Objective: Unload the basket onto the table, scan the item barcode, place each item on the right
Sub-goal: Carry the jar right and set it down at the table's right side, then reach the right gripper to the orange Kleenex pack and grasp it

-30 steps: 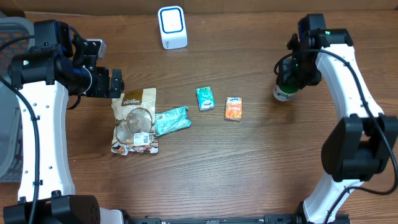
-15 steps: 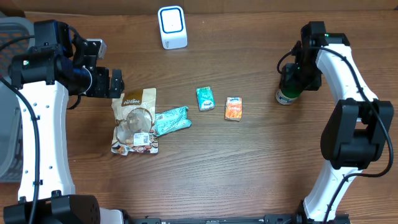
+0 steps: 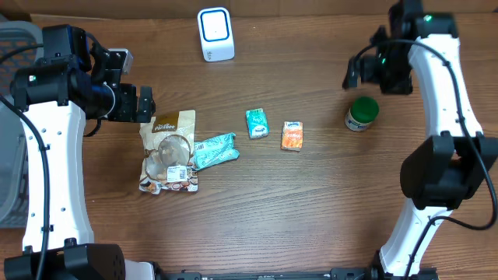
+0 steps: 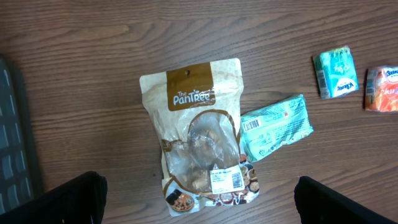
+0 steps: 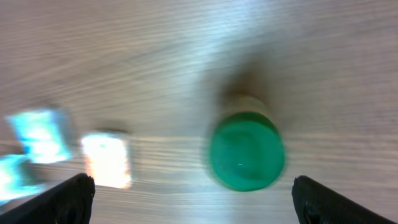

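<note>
A white barcode scanner [image 3: 215,33] with a blue face stands at the back of the table. Items lie mid-table: a brown snack pouch [image 3: 169,150] [image 4: 199,143], a teal packet [image 3: 214,150] [image 4: 275,126], a small teal box [image 3: 257,123] [image 4: 336,71] and a small orange box [image 3: 292,135] [image 4: 382,88]. A green-lidded bottle [image 3: 362,113] [image 5: 247,151] stands upright on the right. My left gripper [image 3: 136,105] [image 4: 202,205] hovers open above the pouch. My right gripper [image 3: 359,74] [image 5: 199,202] is open and empty, raised above the bottle and apart from it.
A grey basket [image 3: 12,117] [image 4: 12,143] sits at the table's left edge. In the blurred right wrist view the orange box [image 5: 107,160] and teal box [image 5: 40,134] lie left of the bottle.
My right gripper opened, let go of the green-lidded bottle and rose away toward the back. The bottle stays standing on the table. The left arm has not moved.
</note>
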